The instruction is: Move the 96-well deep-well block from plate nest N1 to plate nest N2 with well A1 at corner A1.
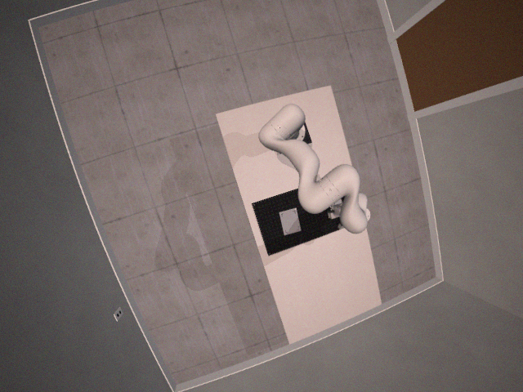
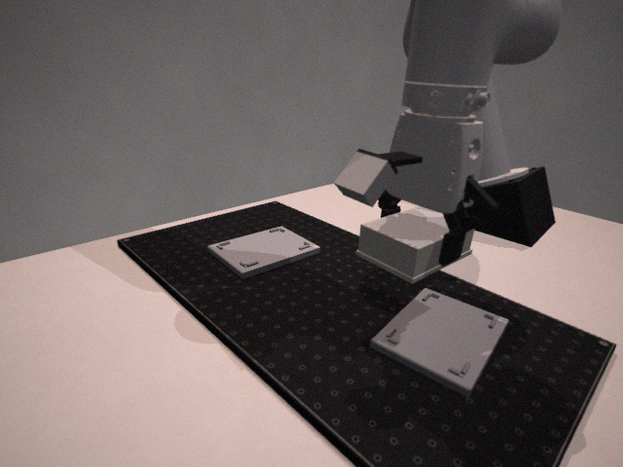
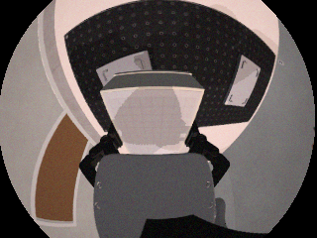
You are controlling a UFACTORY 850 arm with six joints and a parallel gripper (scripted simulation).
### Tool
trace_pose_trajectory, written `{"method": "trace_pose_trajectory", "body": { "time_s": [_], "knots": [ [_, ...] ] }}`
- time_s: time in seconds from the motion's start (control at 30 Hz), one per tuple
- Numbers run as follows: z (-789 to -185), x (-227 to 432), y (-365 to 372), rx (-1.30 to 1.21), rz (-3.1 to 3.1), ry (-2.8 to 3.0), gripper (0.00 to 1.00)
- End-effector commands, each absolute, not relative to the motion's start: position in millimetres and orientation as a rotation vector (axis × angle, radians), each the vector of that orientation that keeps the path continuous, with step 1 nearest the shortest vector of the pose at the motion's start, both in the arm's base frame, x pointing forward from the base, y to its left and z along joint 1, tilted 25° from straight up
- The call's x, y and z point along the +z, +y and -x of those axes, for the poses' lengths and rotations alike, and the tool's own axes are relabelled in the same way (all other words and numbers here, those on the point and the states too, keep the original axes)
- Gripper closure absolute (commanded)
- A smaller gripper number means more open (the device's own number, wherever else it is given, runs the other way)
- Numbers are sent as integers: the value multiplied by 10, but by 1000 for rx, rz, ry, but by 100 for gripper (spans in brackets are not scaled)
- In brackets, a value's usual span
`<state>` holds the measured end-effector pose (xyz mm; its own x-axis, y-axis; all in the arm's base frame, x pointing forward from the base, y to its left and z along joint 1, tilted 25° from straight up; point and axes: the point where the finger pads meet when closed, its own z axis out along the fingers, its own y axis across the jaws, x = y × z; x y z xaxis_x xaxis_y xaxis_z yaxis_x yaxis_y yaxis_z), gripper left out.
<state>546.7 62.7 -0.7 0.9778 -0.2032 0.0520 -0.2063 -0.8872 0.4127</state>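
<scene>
grey and squat, the deep-well block (image 2: pixel 408 244) hangs in the air, pinched at its sides by the gripper (image 2: pixel 421 225), above the black perforated board (image 2: pixel 281 321) on the desk (image 2: pixel 91 351), between the far nest (image 2: pixel 263 249) and the near nest (image 2: pixel 442 337), both bare.

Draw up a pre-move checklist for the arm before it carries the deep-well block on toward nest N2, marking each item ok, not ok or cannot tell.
1. Gripper shut on the deep-well block: ok.
2. Block lifted off nest N1: ok, N1 lies bare.
3. Block level in the grip: ok, its top looks flat in the exterior view.
4. Nest N2 free of anything inside its locators: ok.
5. Path over the black breadboard between the nests unobstructed: ok.
6. Well A1 facing N2's marked corner: cannot tell, markings too small.
</scene>
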Motion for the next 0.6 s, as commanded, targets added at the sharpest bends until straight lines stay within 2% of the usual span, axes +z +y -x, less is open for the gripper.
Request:
{"method": "trace_pose_trajectory", "body": {
  "time_s": [0.0, 0.57],
  "knots": [
    [-5468, 63, 495, 14, -2698, -293, 100],
    [-5441, 271, 40, 14, -2698, -293, 100]
  ]
}}
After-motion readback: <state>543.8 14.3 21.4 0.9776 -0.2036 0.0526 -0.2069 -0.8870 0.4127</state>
